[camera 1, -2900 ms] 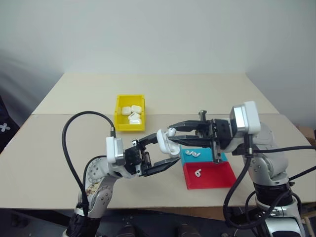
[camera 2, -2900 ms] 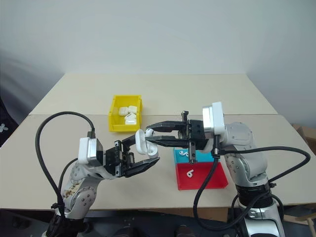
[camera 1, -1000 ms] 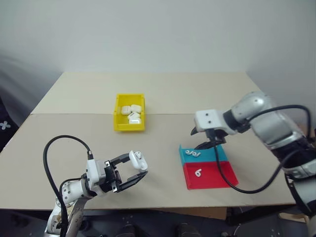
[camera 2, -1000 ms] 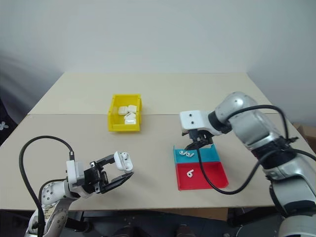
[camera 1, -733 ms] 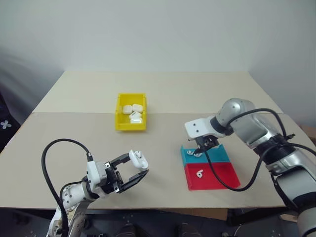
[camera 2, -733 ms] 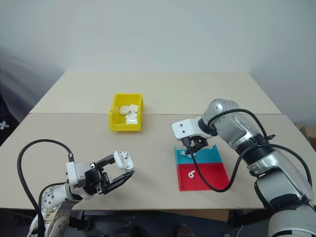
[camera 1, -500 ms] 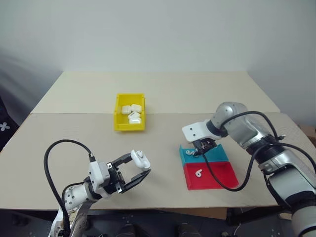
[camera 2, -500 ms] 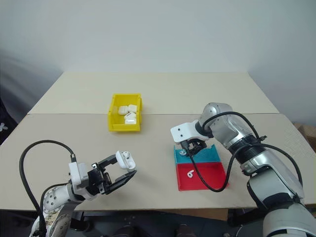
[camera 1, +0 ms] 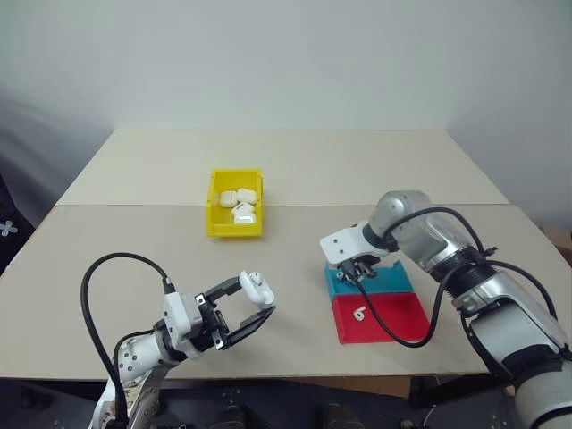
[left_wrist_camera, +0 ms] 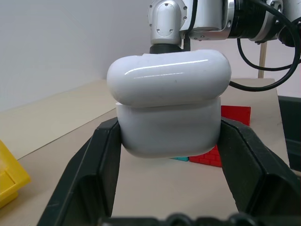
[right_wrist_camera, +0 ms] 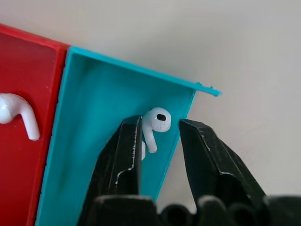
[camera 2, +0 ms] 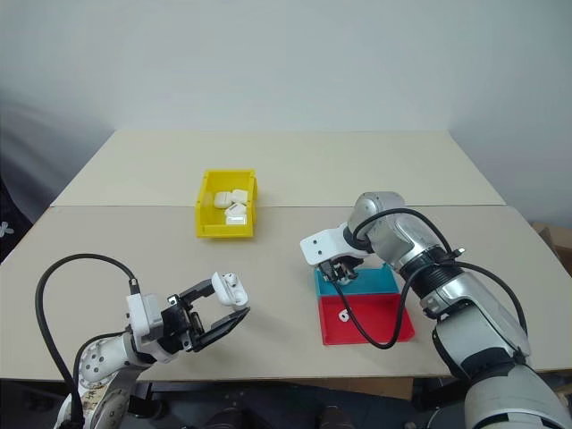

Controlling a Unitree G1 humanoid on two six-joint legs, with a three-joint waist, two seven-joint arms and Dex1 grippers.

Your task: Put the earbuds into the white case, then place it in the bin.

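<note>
White earbud [right_wrist_camera: 155, 123] sits between the right gripper's [right_wrist_camera: 159, 141] narrowed fingers, by the teal tray's [right_wrist_camera: 94, 141] wall; whether they pinch it is unclear. Another earbud [right_wrist_camera: 19, 115] lies in the red tray [right_wrist_camera: 23, 70] alongside. Left gripper [left_wrist_camera: 169, 155] clamps the case [left_wrist_camera: 169, 113] above the worktop [camera 1: 134, 232]. Yellow bin [camera 1: 234, 216] stands well beyond both.

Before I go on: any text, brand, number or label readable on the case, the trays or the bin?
None: no readable text shows on any of them.
White case, held in the left hand: plain glossy shell, no marking.
Teal tray and red tray: bare plastic.
Yellow bin: no label on its walls.
Earbud between the right hand's fingers: only a dark port, no lettering.
</note>
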